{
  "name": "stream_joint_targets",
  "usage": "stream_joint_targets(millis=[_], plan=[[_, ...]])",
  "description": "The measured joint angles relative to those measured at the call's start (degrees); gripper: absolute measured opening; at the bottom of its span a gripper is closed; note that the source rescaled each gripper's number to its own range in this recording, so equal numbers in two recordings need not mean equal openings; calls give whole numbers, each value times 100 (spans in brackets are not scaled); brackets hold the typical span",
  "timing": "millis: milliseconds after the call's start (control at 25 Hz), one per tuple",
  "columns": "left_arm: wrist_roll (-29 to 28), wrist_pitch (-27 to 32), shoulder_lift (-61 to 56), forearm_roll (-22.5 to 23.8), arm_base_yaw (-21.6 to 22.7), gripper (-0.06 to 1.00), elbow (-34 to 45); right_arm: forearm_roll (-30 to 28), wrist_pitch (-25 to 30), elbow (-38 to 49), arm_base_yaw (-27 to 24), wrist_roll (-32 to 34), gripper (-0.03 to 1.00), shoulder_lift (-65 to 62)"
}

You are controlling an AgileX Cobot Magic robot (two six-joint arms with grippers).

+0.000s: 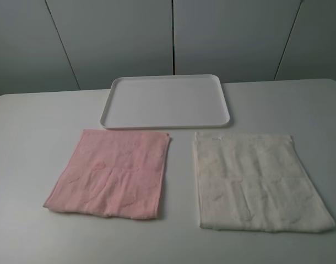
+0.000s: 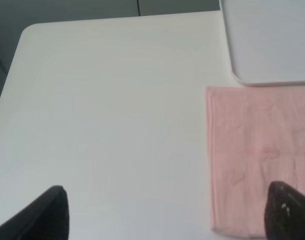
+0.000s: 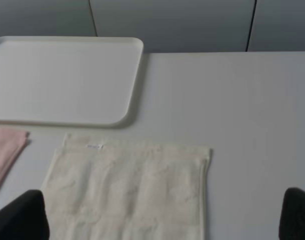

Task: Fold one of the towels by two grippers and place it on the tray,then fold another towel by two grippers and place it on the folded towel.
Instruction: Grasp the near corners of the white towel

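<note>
Toward the front edge of the surface [image 1: 36,126], the pink towel [image 1: 110,173] and the cream towel [image 1: 256,184] lie flat; the tray [image 1: 168,102] sits by the rear edge. The left gripper [image 2: 167,217] and right gripper [image 3: 160,217] are spread. Both should pinch one towel's front corners, lifting evenly.

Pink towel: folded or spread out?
Spread out. The pink towel lies flat as a full square on the table, just in front of the tray, not on it.
</note>
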Motion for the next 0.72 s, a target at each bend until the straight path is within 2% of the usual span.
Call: stream_joint_targets(millis=[160, 320, 520, 640, 720], plan=[[688, -234, 1039, -293, 0, 100, -572, -27, -329, -413, 82, 37, 100, 1022], [1506, -467, 2197, -771, 0, 100, -1095, -31, -508, -655, 159, -18, 100, 2078], [2382, -590, 3748, -1567, -14, 100, -1731, 189, -1020, -1012, 162, -271, 100, 3420], [2732, -642, 4587, -1677, -290, 100, -2090, 437, -1103, -1364, 162, -553, 100, 4204], [2815, -763, 5039, -1602, -667, 100, -2332, 734, -1103, -1620, 162, -794, 100, 4699]])
